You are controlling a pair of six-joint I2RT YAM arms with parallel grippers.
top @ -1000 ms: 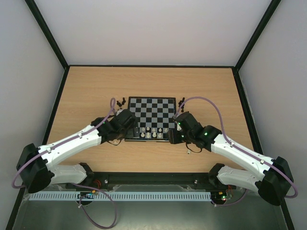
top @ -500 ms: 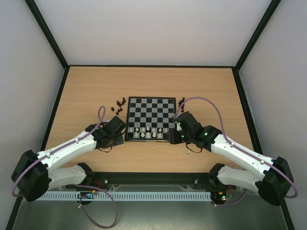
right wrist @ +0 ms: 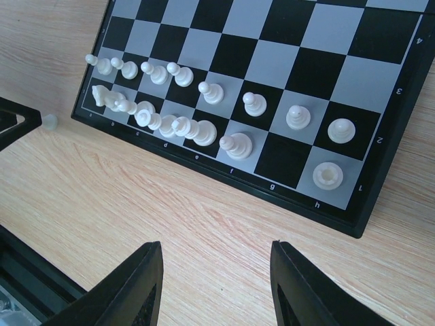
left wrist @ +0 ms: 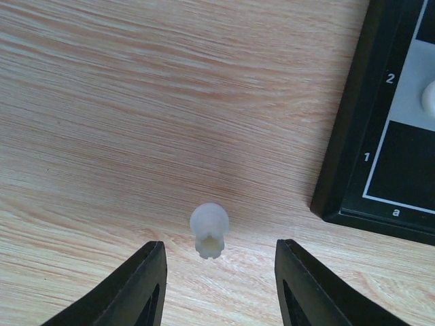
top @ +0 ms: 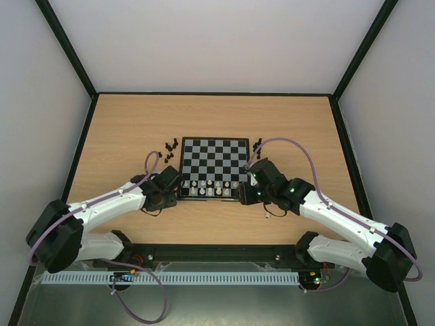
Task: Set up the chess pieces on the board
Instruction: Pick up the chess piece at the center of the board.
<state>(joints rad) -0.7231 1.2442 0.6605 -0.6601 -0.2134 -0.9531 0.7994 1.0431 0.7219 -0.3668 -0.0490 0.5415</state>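
The left gripper [left wrist: 219, 246] hangs off the a1 corner of the board [left wrist: 343, 156], jaws spread and nothing pinched. The pale rook [left wrist: 208, 229] sits on the table [left wrist: 136, 102] left of that corner, centred on the gap and just beyond the fingertips. Its crenellated end faces the gripper; upright or tipped, I cannot tell. This arm is plainly nearer. The right gripper [right wrist: 216, 246], likewise spread and empty, hovers off the board's h1 corner, well apart from the rook.

Left arm [top: 109, 201], right arm [top: 340, 214]: jaws parted.

table [left wrist: 136, 102]: matt wood grain | board [right wrist: 326, 30]: smooth black-grey plastic | chess pieces [right wrist: 238, 145]: whitish translucent plastic
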